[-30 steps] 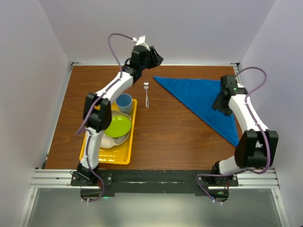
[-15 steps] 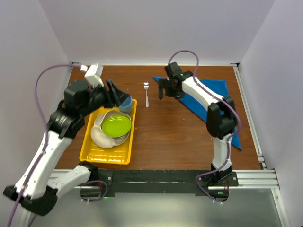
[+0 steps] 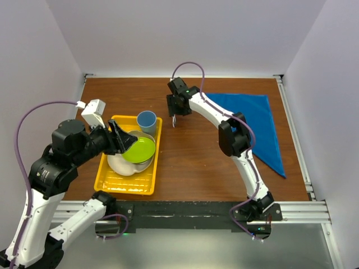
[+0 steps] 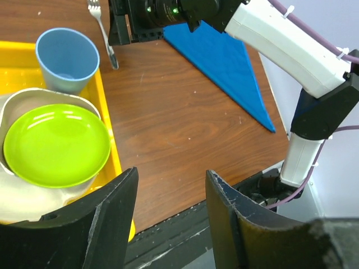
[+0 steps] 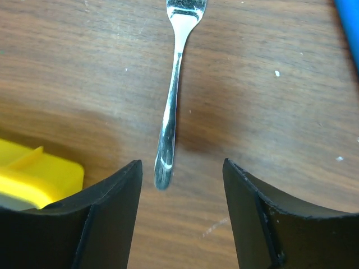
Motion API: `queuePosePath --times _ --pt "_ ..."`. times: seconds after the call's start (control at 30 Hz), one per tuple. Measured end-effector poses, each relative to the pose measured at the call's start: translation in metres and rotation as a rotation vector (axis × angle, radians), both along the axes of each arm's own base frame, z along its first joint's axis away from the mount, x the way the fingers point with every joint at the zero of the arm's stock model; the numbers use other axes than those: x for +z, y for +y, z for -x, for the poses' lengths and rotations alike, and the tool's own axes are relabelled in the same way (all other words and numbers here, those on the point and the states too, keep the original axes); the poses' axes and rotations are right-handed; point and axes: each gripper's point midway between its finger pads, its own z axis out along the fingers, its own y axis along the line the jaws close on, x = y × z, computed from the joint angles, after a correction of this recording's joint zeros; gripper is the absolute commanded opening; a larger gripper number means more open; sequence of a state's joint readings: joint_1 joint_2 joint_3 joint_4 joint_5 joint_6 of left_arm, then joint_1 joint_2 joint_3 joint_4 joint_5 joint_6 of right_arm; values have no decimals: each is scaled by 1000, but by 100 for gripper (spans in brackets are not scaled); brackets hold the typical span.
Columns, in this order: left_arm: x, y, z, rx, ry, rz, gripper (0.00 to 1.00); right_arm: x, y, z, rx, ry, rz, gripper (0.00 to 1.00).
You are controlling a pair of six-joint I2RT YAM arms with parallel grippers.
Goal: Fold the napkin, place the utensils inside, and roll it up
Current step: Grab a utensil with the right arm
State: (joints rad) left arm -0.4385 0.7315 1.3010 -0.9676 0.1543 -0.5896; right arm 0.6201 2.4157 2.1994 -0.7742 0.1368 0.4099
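Observation:
The napkin (image 3: 255, 120) is a bright blue cloth folded into a triangle, lying flat at the back right; it also shows in the left wrist view (image 4: 221, 59). The silver fork (image 5: 171, 106) lies on the wood just right of the yellow tray, tines pointing away. My right gripper (image 5: 180, 168) is open and empty, hovering over the fork's handle end, with one finger on each side. In the top view the right gripper (image 3: 175, 114) hides most of the fork (image 3: 174, 123). My left gripper (image 3: 124, 140) is open and empty above the tray.
The yellow tray (image 3: 112, 182) at the left holds a small blue cup (image 3: 147, 119), a green plate (image 3: 138, 149) and a white bowl (image 3: 116, 162). The tray's corner (image 5: 33, 179) lies close to my right gripper's left finger. Walls enclose the table.
My right arm swung from the right side across the napkin to above the fork. My left arm pulled back from the far edge to above the tray.

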Motion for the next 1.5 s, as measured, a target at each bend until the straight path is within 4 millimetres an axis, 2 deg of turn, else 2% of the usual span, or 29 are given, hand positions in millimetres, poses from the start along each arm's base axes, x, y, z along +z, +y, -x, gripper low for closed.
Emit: queuePosePath --times 0.1,0.17,0.27,0.37,0.6,0.67,0.7,0.77,0.87,0.93,1.03,1.17,1.3,1.4,1.5 --pt "-7 1 0 1 28 -18 55 -11 1 -3 9 -1 17 59" --pt "-13 1 -1 0 55 -36 55 -18 1 -8 16 -11 37 51" --pt "-21 -1 -4 1 88 -53 55 -28 2 -16 34 -33 60 49" --pt "-24 -1 -7 4 100 -63 55 -28 7 -24 46 -64 63 42" --pt "-22 0 -11 2 93 -89 55 -32 15 -32 69 -99 78 39" --pt "-18 1 -13 9 82 -90 55 -33 16 -35 72 -112 95 35" --pt "-16 1 -13 10 76 -92 55 -33 16 -36 72 -118 104 29" --pt "-13 2 -14 11 64 -99 55 -34 19 -38 80 -132 120 25" --pt "-11 3 -15 10 56 -106 56 -36 21 -35 117 -132 129 13" --pt "-11 2 -16 7 57 -110 56 -37 24 -30 154 -124 129 0" --pt "-12 2 -17 -1 54 -122 56 -36 22 -21 198 -96 118 0" --pt "-10 -2 -20 -28 37 -122 56 -35 13 0 270 -33 123 0" --pt "-10 -13 -24 -79 20 -111 56 -31 -9 40 393 63 180 0" --pt "-18 -21 -25 -121 26 -96 56 -16 -29 66 455 109 209 0" --pt "-27 -29 -26 -158 47 -86 56 13 -45 80 485 96 212 0"
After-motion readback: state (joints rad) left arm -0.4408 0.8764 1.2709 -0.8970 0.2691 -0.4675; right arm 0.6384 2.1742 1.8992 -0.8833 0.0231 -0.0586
